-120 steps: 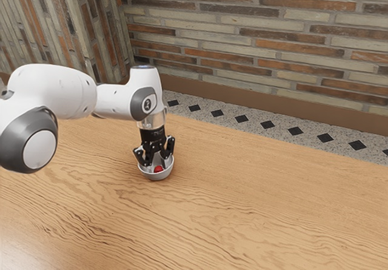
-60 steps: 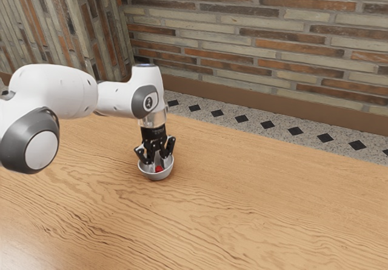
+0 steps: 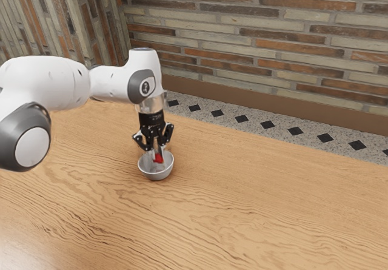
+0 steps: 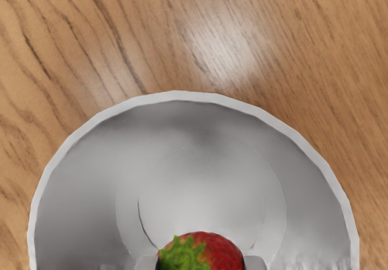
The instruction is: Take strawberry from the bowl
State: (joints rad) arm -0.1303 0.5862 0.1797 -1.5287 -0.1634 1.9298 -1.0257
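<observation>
Strawberry [image 3: 159, 159] is in your gripper [image 3: 157, 155], left of centre in the exterior frame. You've got one finger on each side of it, both touching; wrist view confirms the squeeze, green leaves [image 4: 182, 256] showing. Berry hangs over the hollow of your grey bowl [image 3: 156, 175], off the bottom, near rim height; can't tell you if it's fully above the rim. Bowl sits upright on the wood table [image 3: 260, 215]. Your white arm [image 3: 112, 84] reaches in from the exterior frame's left edge, gripper pointing down. Brick wall [image 3: 260, 21] spans the top.
</observation>
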